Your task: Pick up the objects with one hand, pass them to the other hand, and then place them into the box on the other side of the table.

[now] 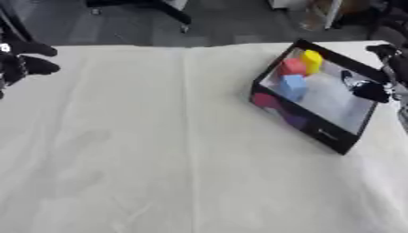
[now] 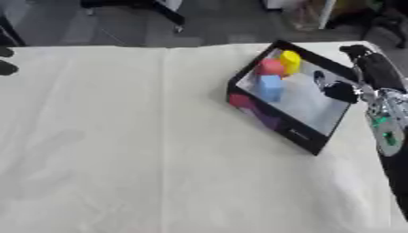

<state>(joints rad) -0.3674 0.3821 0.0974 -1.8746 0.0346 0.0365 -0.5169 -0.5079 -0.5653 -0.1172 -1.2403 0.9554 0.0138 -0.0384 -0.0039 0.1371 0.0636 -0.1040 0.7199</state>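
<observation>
A black-walled box [image 1: 323,133] with a pale floor sits at the right side of the table. Inside it lie a blue block [image 1: 293,86], a red block [image 1: 292,67] and a yellow block [image 1: 312,61], grouped in its far corner. My right hand [image 2: 344,91] hovers over the box's right rim, fingers relaxed and spread, holding nothing. At the left edge of the left eye view my left hand [image 1: 20,61] is raised above the table, fingers loosely extended, empty.
A cream cloth [image 1: 159,145] with a lengthwise crease covers the table. Beyond the far edge is grey floor with dark furniture legs [image 1: 171,11]. The box's near wall shows pink and purple markings [image 1: 279,111].
</observation>
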